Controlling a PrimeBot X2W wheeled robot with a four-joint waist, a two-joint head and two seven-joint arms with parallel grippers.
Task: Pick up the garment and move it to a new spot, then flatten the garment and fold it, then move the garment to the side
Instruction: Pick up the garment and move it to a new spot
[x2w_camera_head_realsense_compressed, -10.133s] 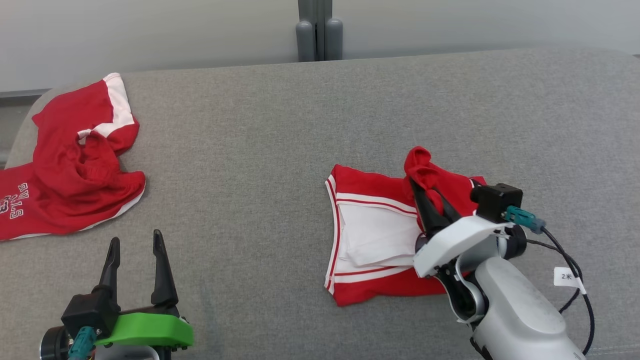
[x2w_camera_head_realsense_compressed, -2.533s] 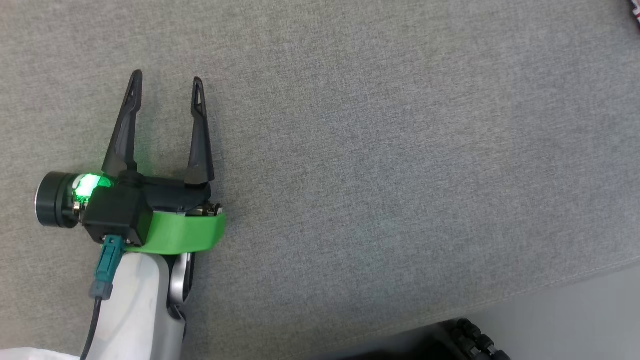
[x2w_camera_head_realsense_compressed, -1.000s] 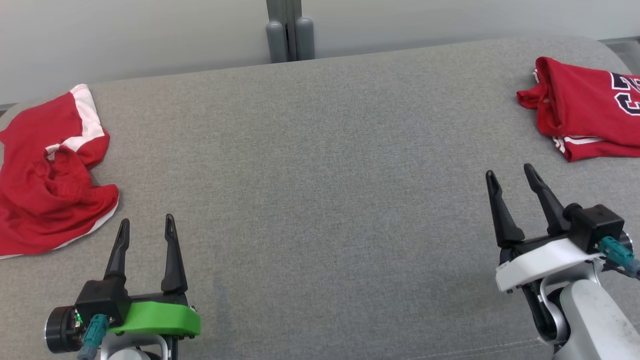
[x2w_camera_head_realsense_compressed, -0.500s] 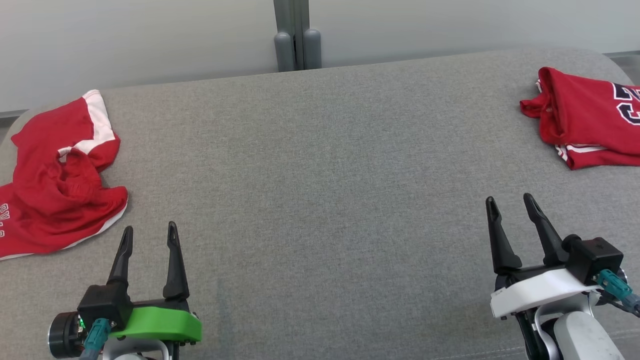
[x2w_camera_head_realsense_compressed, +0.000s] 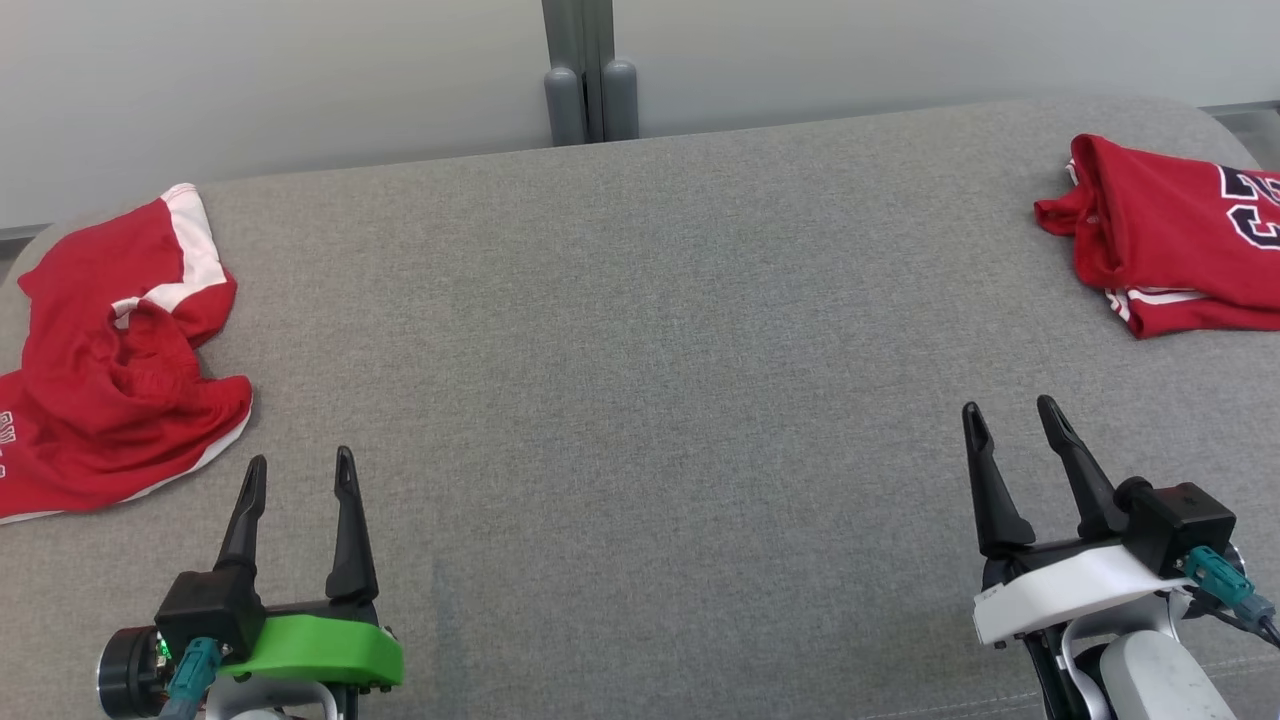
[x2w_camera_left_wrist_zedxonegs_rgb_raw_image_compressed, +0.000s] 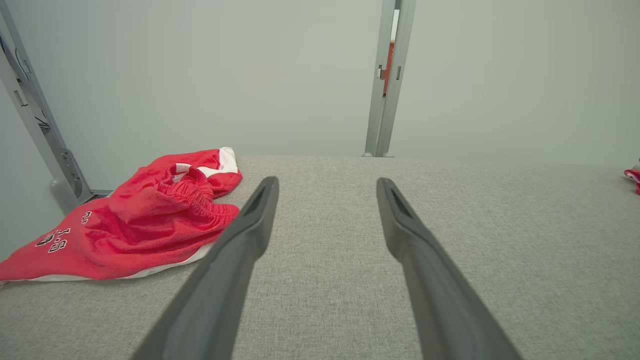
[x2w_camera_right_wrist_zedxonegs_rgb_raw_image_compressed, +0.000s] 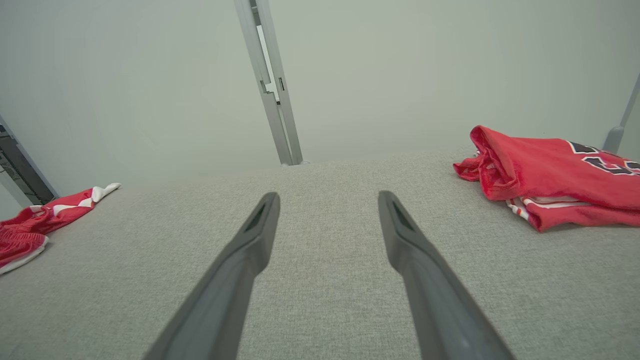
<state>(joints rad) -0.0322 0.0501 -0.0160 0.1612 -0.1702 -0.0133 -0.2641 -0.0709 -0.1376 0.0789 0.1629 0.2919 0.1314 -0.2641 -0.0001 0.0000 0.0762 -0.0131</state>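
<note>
The left pincer (x2w_camera_head_realsense_compressed: 301, 458) and right pincer (x2w_camera_head_realsense_compressed: 1008, 406) hover open, empty, over the grey counter (x2w_camera_head_realsense_compressed: 640, 350); the folded red jersey (x2w_camera_head_realsense_compressed: 1170, 235) lies crosswise at its far-right edge, and the left wrist view bares the gathered waistband of the crumpled red shorts (x2w_camera_left_wrist_zedxonegs_rgb_raw_image_compressed: 140, 225).

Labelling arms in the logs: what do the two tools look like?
Left tool: two long black tapered fingers, bright green bracket, black camera block, teal plug, green light at the wrist. Right tool: same fingers and block, white bracket, teal plug with black cable, pale grey forearm.
</note>
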